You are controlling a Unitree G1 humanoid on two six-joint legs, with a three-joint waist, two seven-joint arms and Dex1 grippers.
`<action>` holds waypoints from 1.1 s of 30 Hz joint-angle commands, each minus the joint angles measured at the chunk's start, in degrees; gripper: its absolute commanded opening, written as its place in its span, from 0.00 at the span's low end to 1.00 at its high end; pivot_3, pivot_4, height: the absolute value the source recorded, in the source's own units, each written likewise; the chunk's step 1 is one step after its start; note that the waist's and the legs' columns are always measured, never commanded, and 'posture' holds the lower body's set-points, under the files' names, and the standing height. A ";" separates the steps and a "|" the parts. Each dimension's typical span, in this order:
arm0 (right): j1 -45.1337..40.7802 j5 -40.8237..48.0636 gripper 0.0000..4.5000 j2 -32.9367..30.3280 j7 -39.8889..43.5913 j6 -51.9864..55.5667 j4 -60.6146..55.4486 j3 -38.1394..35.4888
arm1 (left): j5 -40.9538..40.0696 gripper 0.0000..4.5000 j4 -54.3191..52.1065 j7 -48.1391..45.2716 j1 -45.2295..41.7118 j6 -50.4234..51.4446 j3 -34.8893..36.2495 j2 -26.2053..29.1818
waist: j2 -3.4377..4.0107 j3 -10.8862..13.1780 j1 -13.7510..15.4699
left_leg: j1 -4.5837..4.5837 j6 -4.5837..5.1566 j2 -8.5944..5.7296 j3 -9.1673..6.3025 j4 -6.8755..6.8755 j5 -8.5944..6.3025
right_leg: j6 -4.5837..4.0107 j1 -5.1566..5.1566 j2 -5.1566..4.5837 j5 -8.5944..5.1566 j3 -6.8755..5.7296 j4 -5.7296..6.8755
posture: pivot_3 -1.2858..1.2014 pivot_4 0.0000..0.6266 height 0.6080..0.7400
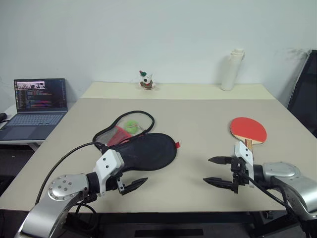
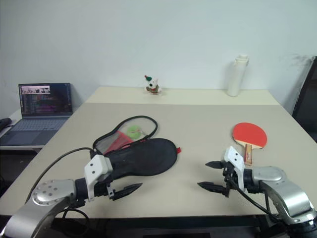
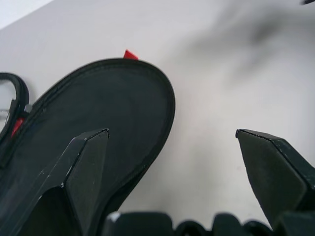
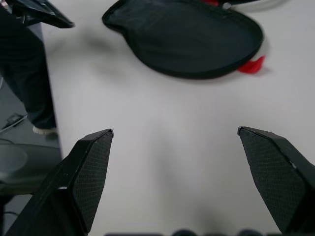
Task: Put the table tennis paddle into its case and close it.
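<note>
My left gripper [image 1: 130, 184] hangs wide open and empty just short of the case [image 1: 143, 151], which lies unzipped on the surface [image 1: 198, 124]. My right gripper [image 1: 218, 171], equally wide, is nearer the table tennis paddle [image 1: 248, 130], whose handle points back toward it.

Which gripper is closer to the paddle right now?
Right. The right gripper hangs open just in front of the table tennis paddle, near its handle. The left gripper, also open, sits across the table at the near edge of the open case.
</note>
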 commanded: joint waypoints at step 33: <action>-2.37 8.24 0.99 -2.46 -4.31 4.55 -11.49 -7.00 | 15.21 1.00 52.98 -22.61 -25.95 -28.03 -10.28 4.35 | -0.08 -0.01 0.33 | -0.19 0.01 -0.01 0.15 0.06 0.00 | 0.09 -0.21 0.05 0.07 -0.09 0.02 | 0.52 0.24 1.00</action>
